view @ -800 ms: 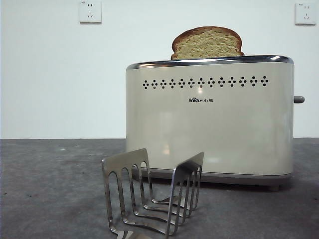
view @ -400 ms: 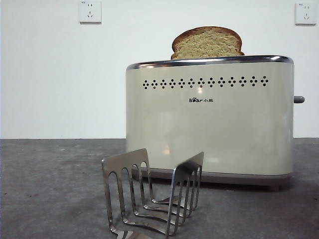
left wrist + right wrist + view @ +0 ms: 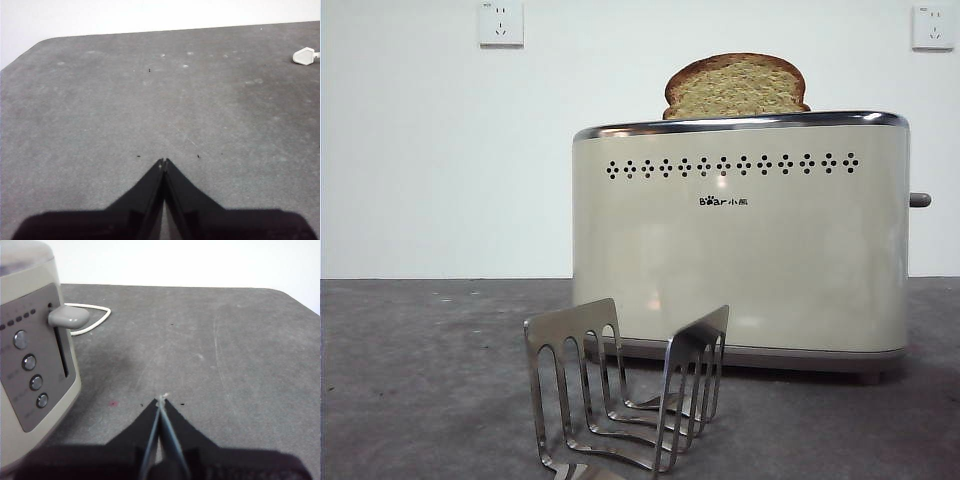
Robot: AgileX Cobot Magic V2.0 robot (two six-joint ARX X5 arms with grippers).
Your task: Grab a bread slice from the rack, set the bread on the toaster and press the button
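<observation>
1. The slice of bread (image 3: 736, 87) stands upright in the toaster (image 3: 740, 240), its domed top showing above the chrome rim in the upper centre of the front view. It looks light, soft and crumbly, so it likely needs no more handling; the pick and the placing appear done.
2. The rack (image 3: 625, 395) sits empty at the lower centre of the front view, in front of the toaster and apart from it.
3. The button (image 3: 68, 316) is what remains. In the right wrist view it juts from the toaster's narrow end at the upper left, at the top of its slot, so it seems not yet pressed. It looks rigid and smooth; a push down on its upper face probably works better than a pinch, and a jaw tip could slip off the rounded end.
4. The right gripper (image 3: 161, 401) has its jaws closed together, holding nothing, low in the frame and to the right of the button.
5. The left gripper (image 3: 164, 161) is likewise closed and empty, over bare grey table (image 3: 100, 110).
</observation>
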